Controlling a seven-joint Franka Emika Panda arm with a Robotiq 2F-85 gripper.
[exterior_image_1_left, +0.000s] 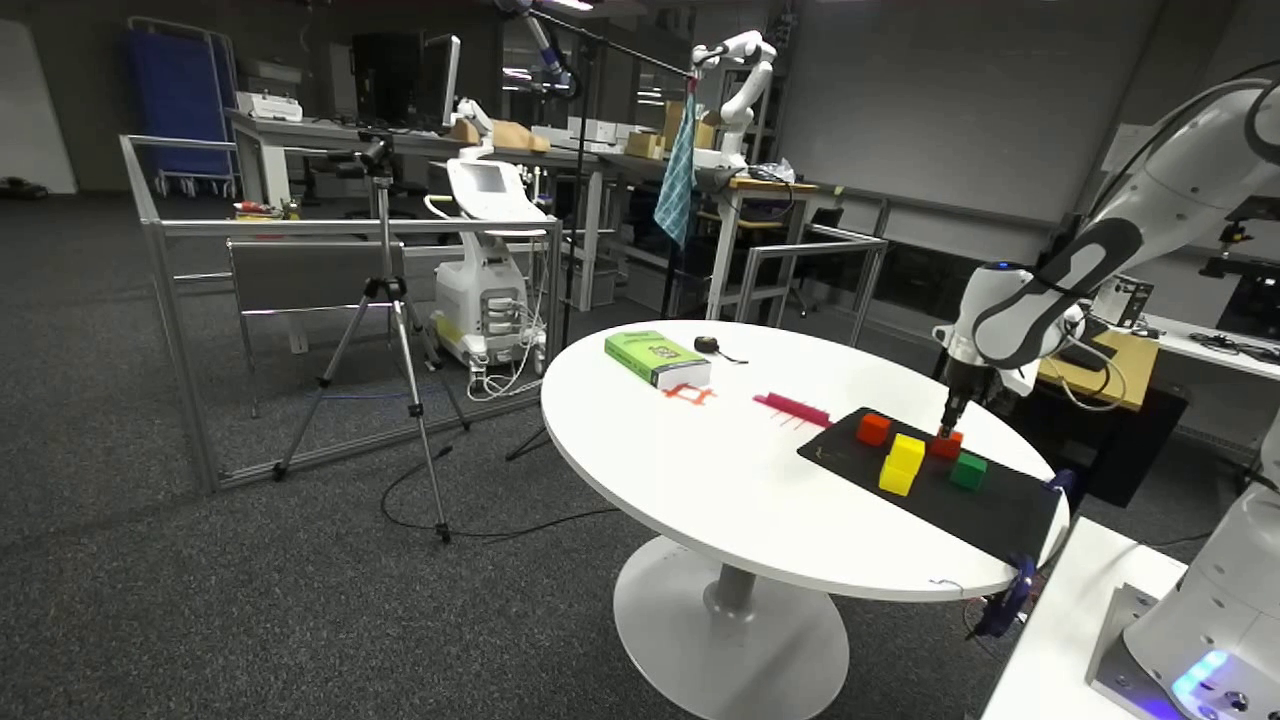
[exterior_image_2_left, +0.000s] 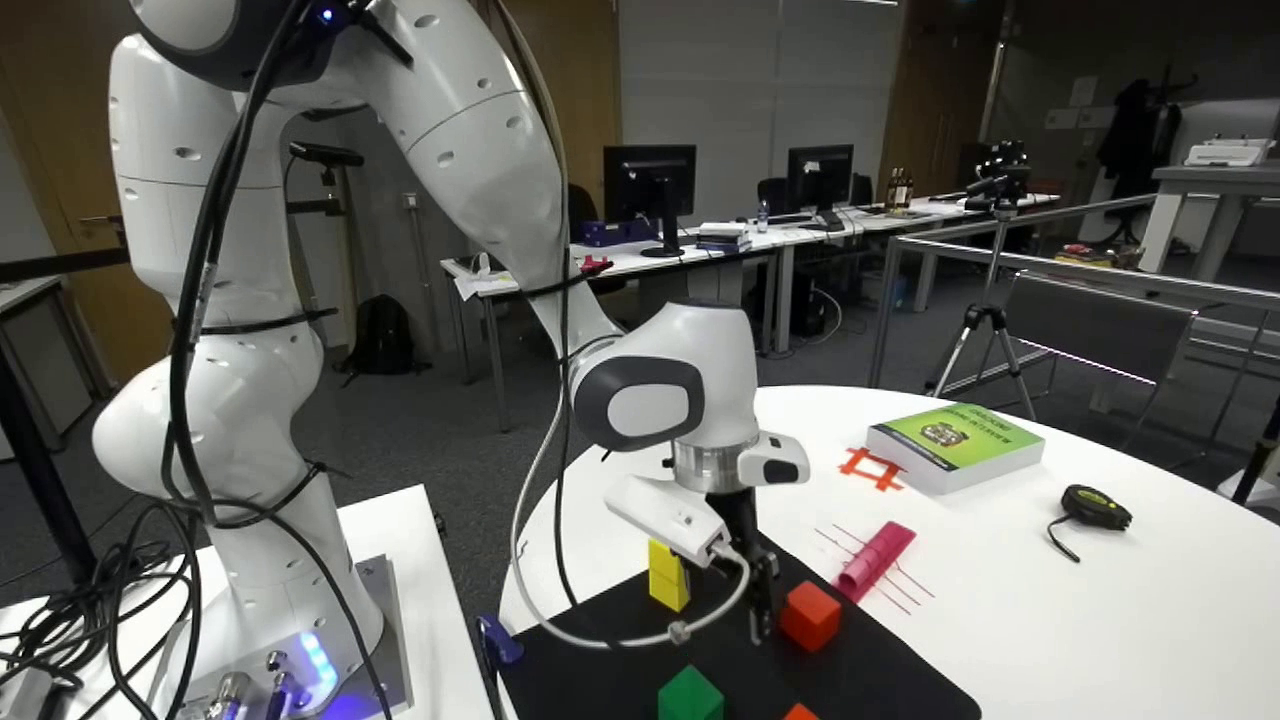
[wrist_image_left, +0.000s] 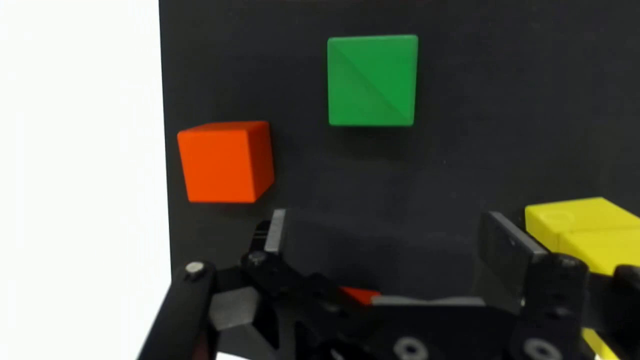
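Holding nothing between widely parted fingers, the black two-finger gripper (wrist_image_left: 385, 225) spans the wrist view's lower half. Yellow cubes (wrist_image_left: 590, 232) sit near its finger at lower right; an orange-red cube (wrist_image_left: 225, 162) lies just past the fingertip at left. Farther out, upper centre, a green cube (wrist_image_left: 372, 80) faces the gap on a flat black mat (wrist_image_left: 455, 170).

A round white table (exterior_image_1_left: 700, 470) carries a black mat (exterior_image_1_left: 985, 515) that reaches its edge. On the mat stand a green block (exterior_image_1_left: 968, 471), two red-orange blocks (exterior_image_1_left: 873, 430) set apart from each other, and yellow blocks (exterior_image_1_left: 907, 455) touching one another. Off the mat, the white top bears a thick green-covered book (exterior_image_2_left: 955, 447), a red lattice (exterior_image_2_left: 886, 479) just beside it, a pink strip (exterior_image_2_left: 876, 560) between lattice and mat, and a dark tape measure (exterior_image_2_left: 1095, 507) near the book.
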